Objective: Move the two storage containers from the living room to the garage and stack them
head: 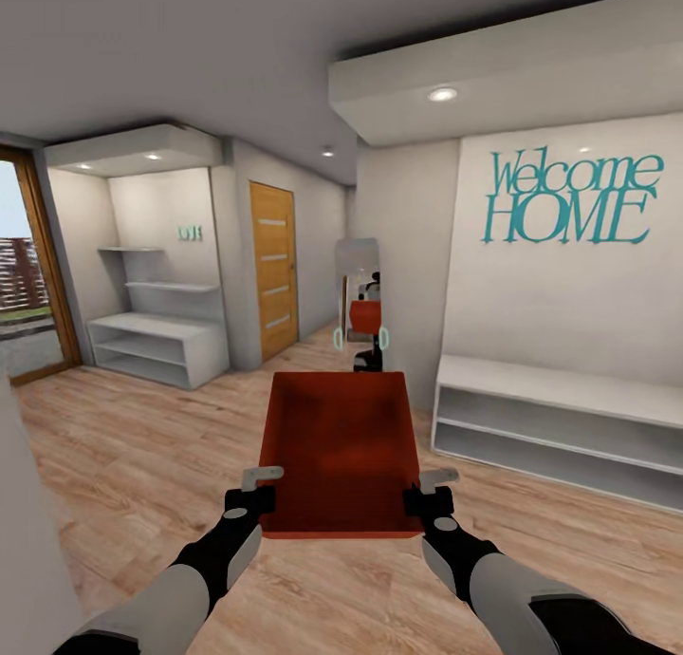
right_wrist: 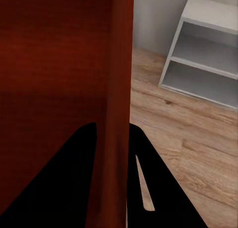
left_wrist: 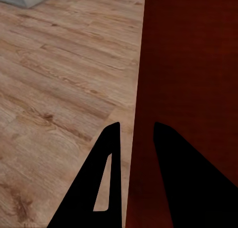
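Head view shows the left gripper [head: 263,480] at 7 o'clock and the right gripper [head: 438,482] at 5 o'clock. Each is pinched shut on a side wall of one orange-red container [head: 340,446], held up over the wood floor [head: 142,465]. It looks stiff, smooth and probably light (maybe slippery). The side rims seem best to hold. I count one container and two grippers.
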Motion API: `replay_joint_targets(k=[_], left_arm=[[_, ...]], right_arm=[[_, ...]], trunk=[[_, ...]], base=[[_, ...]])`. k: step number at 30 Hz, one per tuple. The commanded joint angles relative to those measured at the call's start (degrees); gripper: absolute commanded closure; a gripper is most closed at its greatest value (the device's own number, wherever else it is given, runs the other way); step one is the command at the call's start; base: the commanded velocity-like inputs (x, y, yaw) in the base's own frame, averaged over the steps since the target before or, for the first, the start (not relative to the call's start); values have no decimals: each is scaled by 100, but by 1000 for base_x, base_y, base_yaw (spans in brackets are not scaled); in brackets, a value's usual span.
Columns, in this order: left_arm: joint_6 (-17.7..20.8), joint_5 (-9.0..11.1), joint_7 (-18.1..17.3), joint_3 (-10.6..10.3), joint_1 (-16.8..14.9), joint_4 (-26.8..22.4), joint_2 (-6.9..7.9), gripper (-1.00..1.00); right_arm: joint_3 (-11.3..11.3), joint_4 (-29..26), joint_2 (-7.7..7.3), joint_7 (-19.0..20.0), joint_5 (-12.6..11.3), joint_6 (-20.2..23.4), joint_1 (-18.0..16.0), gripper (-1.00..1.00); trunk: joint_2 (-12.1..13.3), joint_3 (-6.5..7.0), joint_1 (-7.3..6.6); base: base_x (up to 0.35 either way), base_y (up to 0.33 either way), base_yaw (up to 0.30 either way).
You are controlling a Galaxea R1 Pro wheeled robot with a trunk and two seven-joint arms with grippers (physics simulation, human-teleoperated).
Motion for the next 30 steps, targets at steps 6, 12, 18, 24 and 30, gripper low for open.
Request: replay_joint_targets(k=[6, 12, 18, 24, 30], left_arm=[[-281, -42, 109, 68, -9, -19, 75, 100], [-282, -44, 109, 68, -9, -19, 75, 100], [-280, -44, 109, 68, -9, -19, 75, 100], [-279, -44, 109, 68, -9, -19, 75, 100], [-281, -42, 109, 68, -9, -19, 75, 100]], right_arm=[[-181, 20, -19, -51, -30, -20, 0, 100], [-181, 20, -19, -51, -30, -21, 0, 100], [-181, 20, -19, -51, -30, -21, 0, 100], [-181, 20, -28, -51, -30, -21, -1, 100], [-181, 20, -36, -52, -30, -21, 1, 100]], trunk=[[-6, -8, 4], [-6, -8, 4], [-6, -8, 4], [-6, -8, 4], [-6, -8, 4]], base=[[322, 0, 0], [322, 0, 0], [322, 0, 0], [322, 0, 0], [322, 0, 113]])
